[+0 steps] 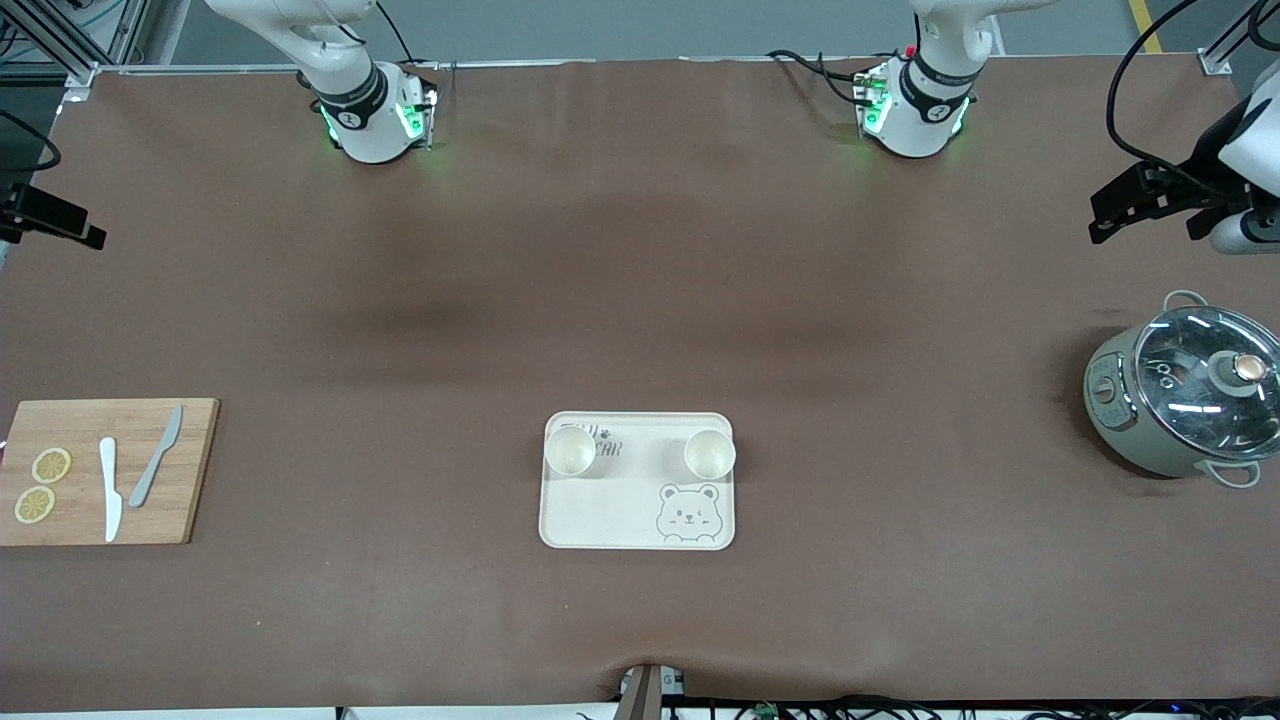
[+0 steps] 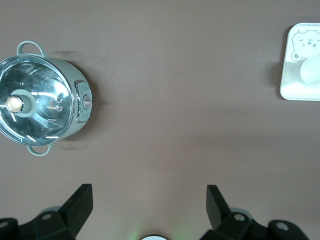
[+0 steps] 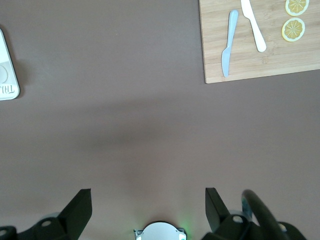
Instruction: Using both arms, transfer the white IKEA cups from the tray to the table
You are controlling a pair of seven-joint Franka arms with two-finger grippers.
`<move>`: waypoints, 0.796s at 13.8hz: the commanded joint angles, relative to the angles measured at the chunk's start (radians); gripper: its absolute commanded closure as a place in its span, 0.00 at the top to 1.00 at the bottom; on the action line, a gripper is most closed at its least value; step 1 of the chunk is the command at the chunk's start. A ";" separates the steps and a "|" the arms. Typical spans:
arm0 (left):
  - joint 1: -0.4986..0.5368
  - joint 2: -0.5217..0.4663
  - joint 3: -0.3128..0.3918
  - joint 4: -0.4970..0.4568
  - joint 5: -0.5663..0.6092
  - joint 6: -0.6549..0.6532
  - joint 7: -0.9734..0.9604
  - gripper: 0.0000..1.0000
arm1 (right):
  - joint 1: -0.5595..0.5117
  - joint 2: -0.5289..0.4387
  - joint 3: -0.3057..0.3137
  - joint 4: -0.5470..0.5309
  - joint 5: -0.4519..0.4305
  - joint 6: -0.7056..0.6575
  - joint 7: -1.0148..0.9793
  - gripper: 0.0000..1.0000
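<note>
Wooden cutting board (image 1: 108, 470) w/ 2 lemon slices (image 1: 43, 484), white knife (image 1: 110, 488) + grey knife (image 1: 157, 455); grey-green pot (image 1: 1185, 398) w/ glass lid.

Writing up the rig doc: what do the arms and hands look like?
White jointed arms with black joint rings, green-lit bases and black cables. Left hand and right hand: black, two blocky angular fingers each, mounting holes at the roots; a black cable loops beside the right.

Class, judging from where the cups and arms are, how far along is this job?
Done: nothing. Both cups stand on the tray. In hand: nothing; the left tool and right tool hang open over bare table. Left: moving both cups off.
</note>
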 commanded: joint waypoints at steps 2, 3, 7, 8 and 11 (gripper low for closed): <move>0.006 -0.003 -0.004 0.013 0.016 -0.018 0.011 1.00 | -0.021 -0.007 0.014 -0.003 0.019 -0.007 0.004 1.00; 0.006 -0.003 -0.004 0.013 0.017 -0.018 0.011 1.00 | -0.021 -0.007 0.014 -0.003 0.019 -0.009 0.004 1.00; 0.006 -0.003 -0.001 0.013 0.017 -0.018 -0.001 1.00 | -0.021 -0.008 0.014 -0.003 0.019 -0.007 0.004 1.00; 0.008 -0.001 -0.002 0.011 0.016 -0.018 -0.004 1.00 | -0.021 -0.008 0.014 -0.003 0.019 -0.009 0.004 1.00; -0.004 0.029 -0.008 0.011 0.002 -0.008 -0.102 1.00 | -0.021 -0.007 0.014 -0.003 0.019 -0.009 0.004 1.00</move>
